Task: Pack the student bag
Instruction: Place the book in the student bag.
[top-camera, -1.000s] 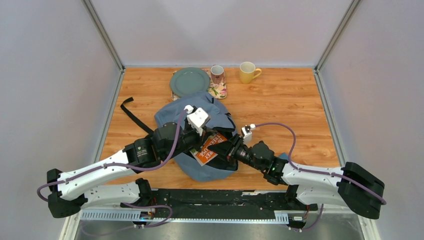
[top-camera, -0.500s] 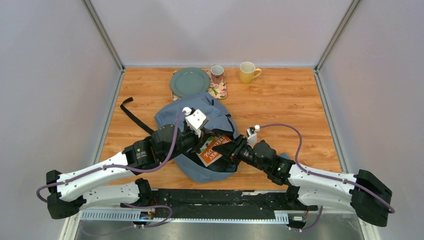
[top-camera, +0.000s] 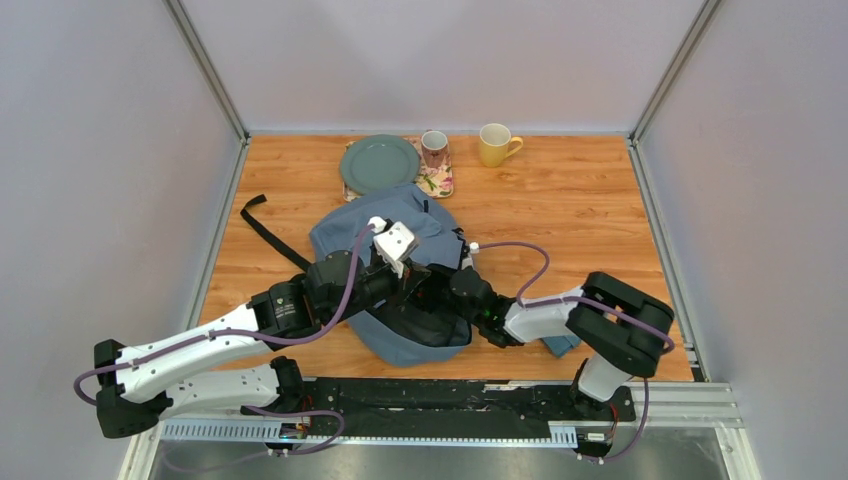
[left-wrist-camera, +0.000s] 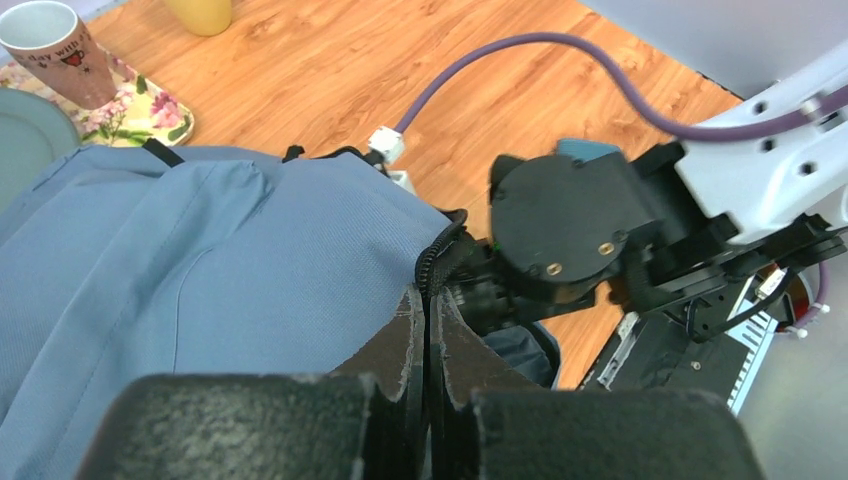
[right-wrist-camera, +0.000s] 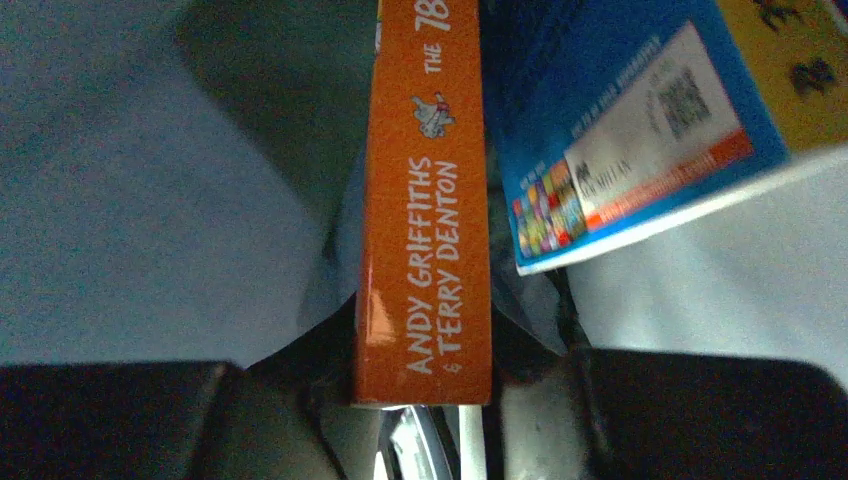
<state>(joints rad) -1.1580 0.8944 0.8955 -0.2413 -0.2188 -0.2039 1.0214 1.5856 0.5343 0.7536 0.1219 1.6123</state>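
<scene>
Table (top-camera: 590, 200), clearance. Broad bare wood runs from the yellow mug (top-camera: 495, 145) to the right wall (top-camera: 760, 150). A narrower bare strip follows the left edge, beyond the black strap (top-camera: 262, 228) lying slantwise there. Far edge: plate (top-camera: 379, 163) and flowered mug (top-camera: 434, 148) close together, with a gap between the two mugs. Centre: student bag (top-camera: 345, 235), with the left arm (top-camera: 200, 345) and right arm (top-camera: 600, 320) crossing its near side. Bag mouth: left pincer (left-wrist-camera: 426, 320) clamped on the zipper edge; right pincer (right-wrist-camera: 425, 400) inside, gripping an orange book (right-wrist-camera: 425, 200). A blue book (right-wrist-camera: 620, 130) lies just beside it on one side, with the bag lining close on the other.
</scene>
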